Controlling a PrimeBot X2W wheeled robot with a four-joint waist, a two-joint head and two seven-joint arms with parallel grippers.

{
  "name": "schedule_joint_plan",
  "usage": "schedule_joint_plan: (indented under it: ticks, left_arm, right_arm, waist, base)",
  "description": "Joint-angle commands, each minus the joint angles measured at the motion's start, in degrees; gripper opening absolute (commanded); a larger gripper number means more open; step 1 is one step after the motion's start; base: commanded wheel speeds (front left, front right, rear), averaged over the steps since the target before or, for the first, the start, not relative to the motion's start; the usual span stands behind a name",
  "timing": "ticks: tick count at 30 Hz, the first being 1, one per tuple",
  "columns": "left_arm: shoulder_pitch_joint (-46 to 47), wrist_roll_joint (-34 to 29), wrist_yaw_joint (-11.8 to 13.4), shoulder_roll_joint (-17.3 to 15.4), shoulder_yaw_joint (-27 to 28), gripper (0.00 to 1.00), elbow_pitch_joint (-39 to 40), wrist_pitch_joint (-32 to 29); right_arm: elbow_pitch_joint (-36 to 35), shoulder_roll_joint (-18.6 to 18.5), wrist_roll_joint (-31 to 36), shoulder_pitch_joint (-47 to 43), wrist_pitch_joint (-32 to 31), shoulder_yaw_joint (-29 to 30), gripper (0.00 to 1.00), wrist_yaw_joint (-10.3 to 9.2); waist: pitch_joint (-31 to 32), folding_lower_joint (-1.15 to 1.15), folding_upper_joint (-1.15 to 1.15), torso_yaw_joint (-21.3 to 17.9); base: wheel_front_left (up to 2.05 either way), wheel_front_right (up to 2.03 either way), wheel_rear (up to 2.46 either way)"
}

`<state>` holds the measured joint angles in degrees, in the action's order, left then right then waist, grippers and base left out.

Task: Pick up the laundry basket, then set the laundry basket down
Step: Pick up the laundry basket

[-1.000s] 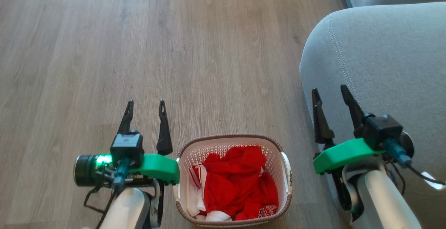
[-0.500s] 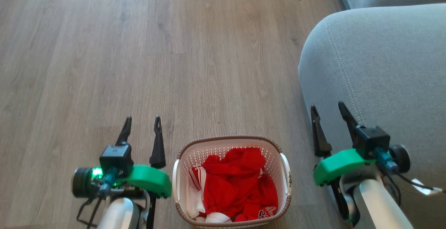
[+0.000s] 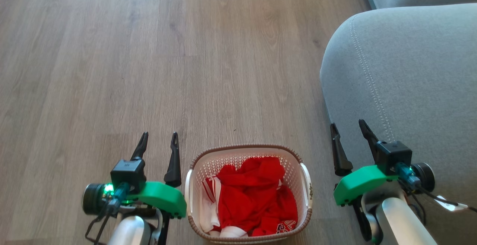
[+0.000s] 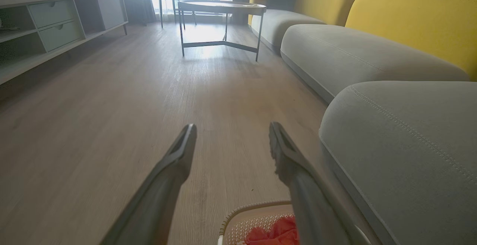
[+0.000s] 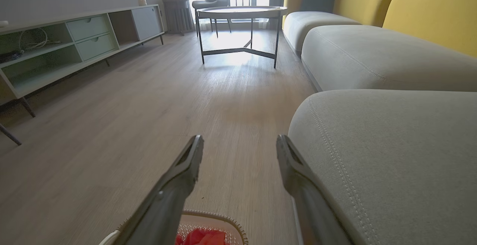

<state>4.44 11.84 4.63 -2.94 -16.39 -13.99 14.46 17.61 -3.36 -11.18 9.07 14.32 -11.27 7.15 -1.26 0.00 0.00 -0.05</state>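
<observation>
The laundry basket (image 3: 193, 170) stands on the wooden floor at the bottom centre of the head view, cream-white with a brown rim, white side handles and red and white clothing inside. My left gripper (image 3: 159, 140) hangs open just left of the basket, fingers pointing forward, nothing between them. To the basket's right, my right gripper (image 3: 348, 128) is open too, beside the sofa's edge. The basket's rim (image 4: 238, 213) shows at the bottom of the left wrist view under my left gripper (image 4: 231, 133). In the right wrist view its rim (image 5: 223, 217) lies below my right gripper (image 5: 239, 143).
A grey sofa seat (image 3: 406, 77) fills the right side, close to my right arm. Farther off stand a round metal-legged table (image 5: 240, 13), a low shelf unit (image 5: 74, 40) along the left wall and yellow sofa backs (image 4: 410, 21). Open wooden floor (image 3: 149, 51) stretches ahead.
Both grippers have drawn back toward the lower edge of the head view, still open. The basket stays in place on the floor.
</observation>
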Motion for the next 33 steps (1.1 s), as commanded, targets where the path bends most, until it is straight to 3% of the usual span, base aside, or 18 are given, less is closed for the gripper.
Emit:
schedule_joint_plan:
  ticks: [1, 21, 27, 33]
  left_arm:
    - [2.2, 0.7, 0.0, 0.1, 1.5, 1.0, 1.4, 0.5]
    - [2.5, 2.1, -0.9, 0.1, 0.1, 1.0, -1.9, 0.5]
    - [4.1, 3.5, -1.5, 0.1, -1.0, 1.0, -5.7, 0.5]
    - [7.8, 4.6, -1.3, 0.1, -2.6, 1.0, -11.3, 0.5]
  right_arm:
    - [-1.5, 0.5, -0.1, 2.5, 0.7, -1.3, 1.0, 0.34]
    - [-0.5, 0.5, -0.1, 2.4, 0.7, -0.9, 1.0, 0.34]
    - [5.8, 0.5, 2.6, 4.8, 0.7, -0.6, 1.0, 0.34]
    - [16.7, 0.5, 2.8, 11.1, 0.7, -1.4, 1.0, 0.34]
  waist:
    - [-0.1, 0.0, 0.0, 0.0]
    - [-0.8, 0.0, 0.0, -0.3]
    - [-4.2, 0.0, 0.0, -1.0]
    - [-10.2, 0.0, 0.0, -1.6]
  base:
    - [0.0, 0.0, 0.0]
    - [0.0, 0.0, 0.0]
    - [0.0, 0.0, 0.0]
    - [0.0, 0.0, 0.0]
